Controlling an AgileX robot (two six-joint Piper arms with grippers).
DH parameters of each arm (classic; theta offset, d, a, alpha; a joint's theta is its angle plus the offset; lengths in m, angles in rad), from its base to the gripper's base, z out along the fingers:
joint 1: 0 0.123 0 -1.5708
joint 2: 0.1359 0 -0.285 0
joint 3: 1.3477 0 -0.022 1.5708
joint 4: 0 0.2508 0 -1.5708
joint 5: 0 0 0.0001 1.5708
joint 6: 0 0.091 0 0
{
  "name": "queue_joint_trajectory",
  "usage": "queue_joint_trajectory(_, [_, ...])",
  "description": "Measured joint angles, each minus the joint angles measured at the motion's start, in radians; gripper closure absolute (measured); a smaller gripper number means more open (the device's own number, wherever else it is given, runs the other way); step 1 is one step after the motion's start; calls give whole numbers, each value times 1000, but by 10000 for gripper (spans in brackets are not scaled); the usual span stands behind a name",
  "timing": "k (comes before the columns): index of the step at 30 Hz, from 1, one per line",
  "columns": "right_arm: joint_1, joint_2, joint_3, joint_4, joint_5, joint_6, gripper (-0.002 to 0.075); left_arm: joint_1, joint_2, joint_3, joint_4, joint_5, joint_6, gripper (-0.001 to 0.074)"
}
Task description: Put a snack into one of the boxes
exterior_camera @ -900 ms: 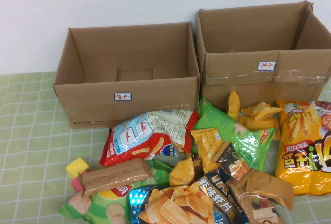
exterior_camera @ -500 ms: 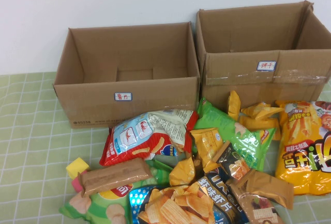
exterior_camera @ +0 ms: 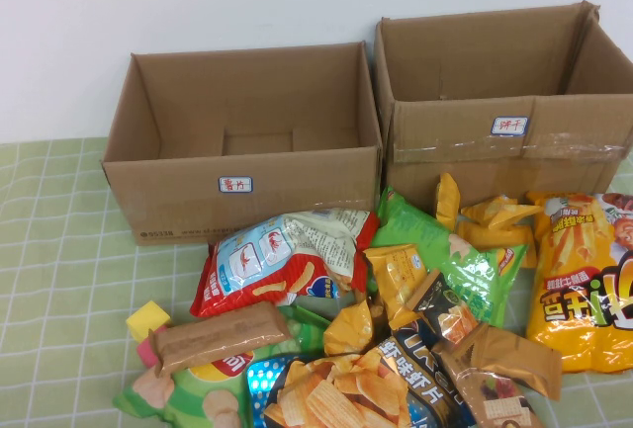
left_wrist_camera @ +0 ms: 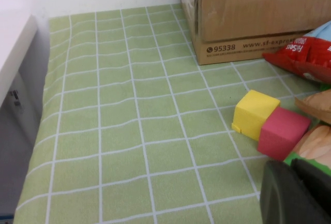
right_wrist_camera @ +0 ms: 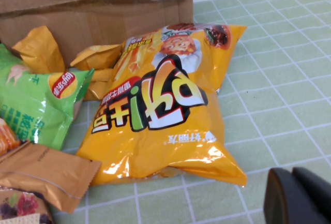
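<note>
- Right gripper (right_wrist_camera: 300, 198) clenched, empty, low over the table beside the large orange chip bag (right_wrist_camera: 165, 110); the bag's long axis runs toward the right box (exterior_camera: 499, 102).
- Left gripper (left_wrist_camera: 297, 195) clenched, empty, near the yellow block (left_wrist_camera: 253, 113).
- Right arm nearer.

Matt brown cardboard boxes (exterior_camera: 242, 141), glossy crinkled plastic snack bags (right_wrist_camera: 165, 115), smooth foam-like yellow block (left_wrist_camera: 253, 113), green checked cloth (left_wrist_camera: 129, 131)
</note>
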Motion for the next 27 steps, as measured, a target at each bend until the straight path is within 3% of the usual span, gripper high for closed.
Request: queue_joint_trajectory(27, [0,0,0,0,0,0,728,-1,0,0,0,0,-15,738])
